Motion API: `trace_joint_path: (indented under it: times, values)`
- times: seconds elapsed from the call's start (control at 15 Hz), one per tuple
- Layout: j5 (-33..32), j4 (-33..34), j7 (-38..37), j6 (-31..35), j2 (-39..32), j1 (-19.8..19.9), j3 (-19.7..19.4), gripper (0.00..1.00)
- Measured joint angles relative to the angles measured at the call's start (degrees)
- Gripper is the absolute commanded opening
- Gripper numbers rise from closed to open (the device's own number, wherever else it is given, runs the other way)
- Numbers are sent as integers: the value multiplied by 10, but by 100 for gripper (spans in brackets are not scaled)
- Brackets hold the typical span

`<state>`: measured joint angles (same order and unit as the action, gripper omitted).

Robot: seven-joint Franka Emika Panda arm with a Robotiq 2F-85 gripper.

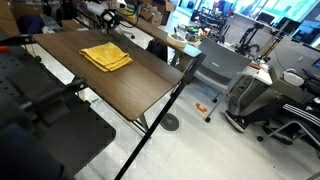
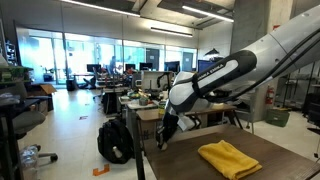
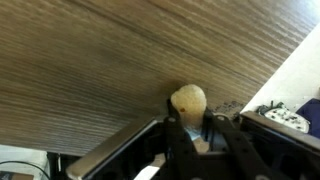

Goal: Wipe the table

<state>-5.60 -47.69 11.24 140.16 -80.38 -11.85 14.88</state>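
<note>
The table has a dark brown wood-grain top and a thin black edge. It also shows in an exterior view. A yellow cloth lies folded on it and shows in both exterior views. My gripper hangs at the table's corner, away from the cloth. In the wrist view the gripper is shut on a small pale tan rounded object, just above the wood-grain top near its edge.
A black backpack stands on the floor by the table's corner. Office chairs and a treadmill-like machine stand beside the table. Cluttered desks lie farther back.
</note>
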Motion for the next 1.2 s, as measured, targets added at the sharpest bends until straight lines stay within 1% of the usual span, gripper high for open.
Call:
trace_joint_path:
  times: [0.13, 0.4, 0.53, 0.67, 0.87, 1.07, 1.13, 1.2]
  values:
    - [-8, -31, -38, 0, 22, 1, -29, 5]
    - [-32, -134, -133, 10, 89, 1, -115, 5]
    - [-49, -190, -192, 44, 117, -4, -159, 5]
    - [-66, -247, -263, 78, 142, -18, -204, 5]
    - [-69, -333, -377, 122, 173, -69, -284, 5]
    - [-74, -416, -501, 151, 194, -148, -376, 5]
    - [-75, -438, -543, 153, 198, -174, -402, 5]
    - [-74, -456, -583, 155, 201, -195, -421, 5]
